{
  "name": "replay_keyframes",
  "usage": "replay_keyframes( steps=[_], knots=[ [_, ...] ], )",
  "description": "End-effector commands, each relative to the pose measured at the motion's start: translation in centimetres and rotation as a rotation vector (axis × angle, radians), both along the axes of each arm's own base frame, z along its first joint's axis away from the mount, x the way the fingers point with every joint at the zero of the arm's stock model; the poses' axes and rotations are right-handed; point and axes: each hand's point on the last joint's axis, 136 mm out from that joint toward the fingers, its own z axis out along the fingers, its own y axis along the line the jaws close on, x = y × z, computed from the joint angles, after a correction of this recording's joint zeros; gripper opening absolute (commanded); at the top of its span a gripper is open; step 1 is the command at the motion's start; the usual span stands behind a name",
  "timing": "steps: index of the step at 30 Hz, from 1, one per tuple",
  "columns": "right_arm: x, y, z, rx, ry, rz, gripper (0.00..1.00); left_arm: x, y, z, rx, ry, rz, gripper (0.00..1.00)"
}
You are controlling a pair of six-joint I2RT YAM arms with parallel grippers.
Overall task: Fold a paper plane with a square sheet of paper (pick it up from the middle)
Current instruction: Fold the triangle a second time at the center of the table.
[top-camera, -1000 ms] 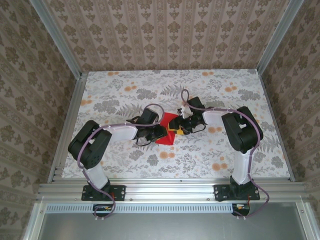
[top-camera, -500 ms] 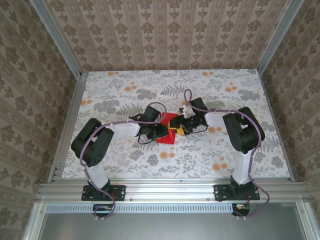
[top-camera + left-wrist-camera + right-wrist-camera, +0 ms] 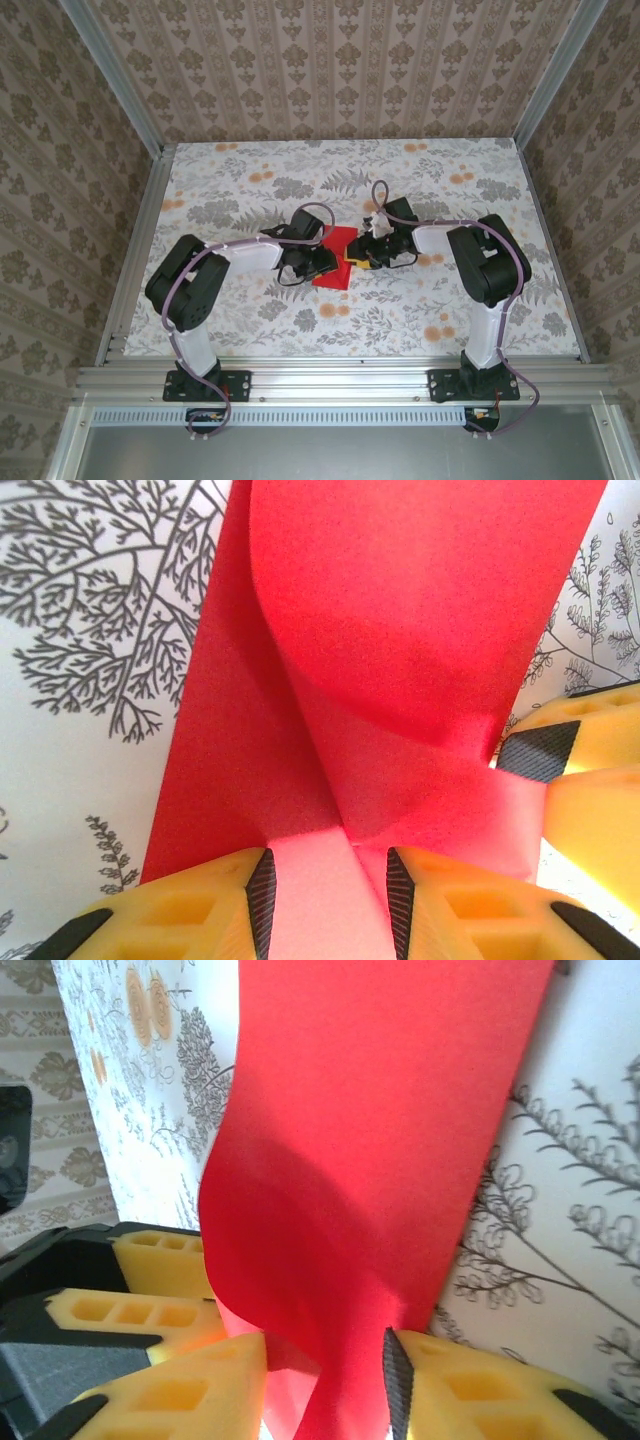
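Mid-way across the flowered table, the red sheet of paper bulges upward, half hidden from above by the left gripper and right gripper, each still part open around it, its outer edges cut off close-up.

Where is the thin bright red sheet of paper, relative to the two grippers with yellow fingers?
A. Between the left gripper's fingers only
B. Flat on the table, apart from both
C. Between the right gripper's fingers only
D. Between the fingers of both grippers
D: the thin bright red sheet of paper passes between the fingers of the left gripper in its wrist view, and between those of the right gripper in its own.
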Motion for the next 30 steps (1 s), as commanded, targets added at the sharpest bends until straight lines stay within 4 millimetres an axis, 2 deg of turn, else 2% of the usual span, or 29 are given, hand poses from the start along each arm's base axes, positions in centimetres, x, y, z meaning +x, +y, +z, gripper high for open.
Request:
replay_keyframes(
  steps=[1,6,13,21,30],
  knots=[
    [0.1,-0.5,-0.1,-0.017,0.001,-0.015,0.30,-0.4,0.3,-0.7,0.045,0.021,-0.014,0.38],
    [0.1,-0.3,0.3,-0.002,-0.005,-0.016,0.22,-0.1,-0.2,0.5,0.005,-0.008,-0.017,0.39],
    [0.2,-0.5,0.1,-0.014,-0.003,-0.024,0.20,0.2,-1.3,2.4,-0.115,-0.059,-0.007,0.43],
    [0.3,-0.5,0.3,-0.007,-0.001,-0.027,0.25,-0.1,-1.4,0.6,-0.118,-0.003,0.013,0.44],
    [0.5,-0.6,2.2,0.060,-0.031,-0.048,0.42,-0.8,0.1,-1.4,0.023,0.070,0.030,0.39]
  ],
)
